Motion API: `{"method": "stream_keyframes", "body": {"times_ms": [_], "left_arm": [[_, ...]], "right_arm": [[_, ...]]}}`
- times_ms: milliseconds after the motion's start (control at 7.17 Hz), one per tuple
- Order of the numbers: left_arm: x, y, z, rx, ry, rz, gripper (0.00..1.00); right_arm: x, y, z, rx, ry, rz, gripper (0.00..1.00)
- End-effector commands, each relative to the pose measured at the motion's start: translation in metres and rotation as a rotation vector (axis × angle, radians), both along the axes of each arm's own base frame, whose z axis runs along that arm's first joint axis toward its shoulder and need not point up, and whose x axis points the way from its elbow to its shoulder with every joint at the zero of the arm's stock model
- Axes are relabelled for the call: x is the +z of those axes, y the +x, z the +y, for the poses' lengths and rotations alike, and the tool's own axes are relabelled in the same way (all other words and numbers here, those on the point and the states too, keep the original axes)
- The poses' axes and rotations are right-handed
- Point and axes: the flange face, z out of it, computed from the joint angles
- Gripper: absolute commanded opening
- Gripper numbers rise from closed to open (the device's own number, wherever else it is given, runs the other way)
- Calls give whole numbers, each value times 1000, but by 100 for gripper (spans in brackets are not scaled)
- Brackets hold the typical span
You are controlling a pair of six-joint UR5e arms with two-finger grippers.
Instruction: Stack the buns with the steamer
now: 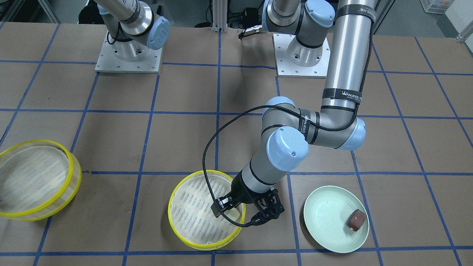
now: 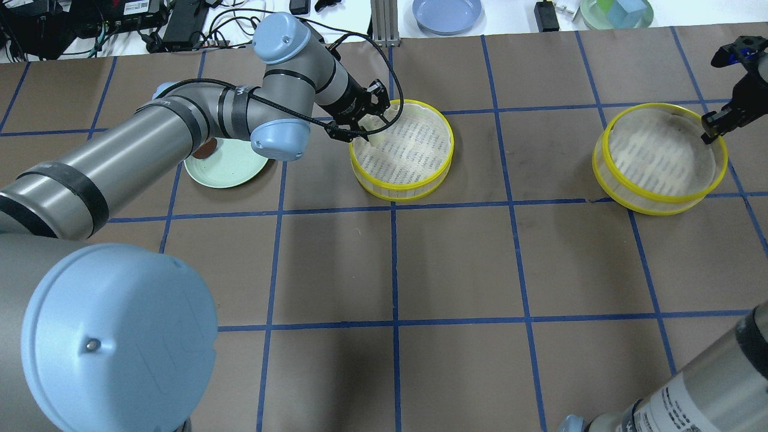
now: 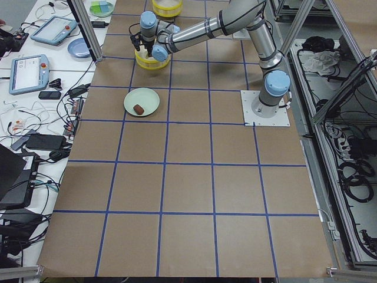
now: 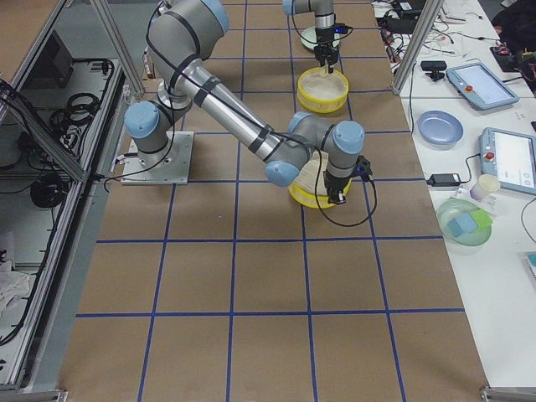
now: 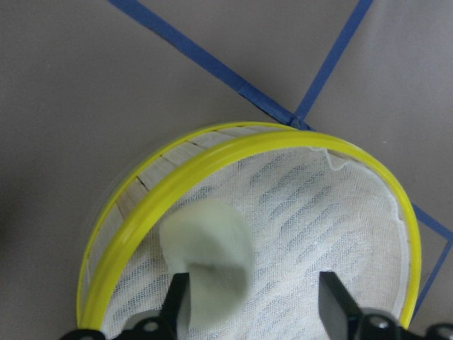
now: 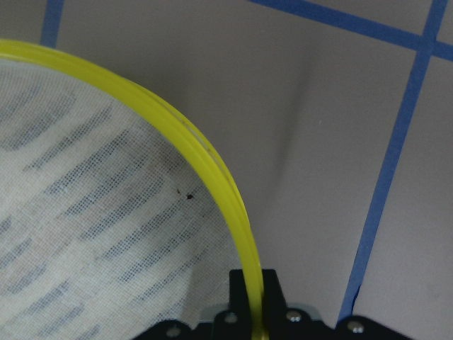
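Progress: about a third. The cream bun [image 5: 205, 248] lies in the middle tray [image 5: 233, 145], with the left tool [image 5: 255, 301] spread wide (one finger touching it). The brown bun [image 1: 356, 220] sits at 3 o'clock on the plate [image 1: 325, 207]. The right tool [image 6: 253, 290] pinches the rim of the second tray [image 6: 205, 159], not yet stacked.

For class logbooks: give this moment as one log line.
left gripper: open, pale bun in tray; right gripper: gripping second tray; brown bun: on plate
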Motion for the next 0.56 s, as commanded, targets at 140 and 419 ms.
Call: {"method": "stream_keyframes", "body": {"times_ms": [140,419], "left_arm": [[26,-3,2,-16,-23,32,100],[47,58,-13,-268,-73,-130,100]], "right_arm": [[65,102,4,-92,-7,8,0],[86,173,5,-173,-29,-18,0]]}}
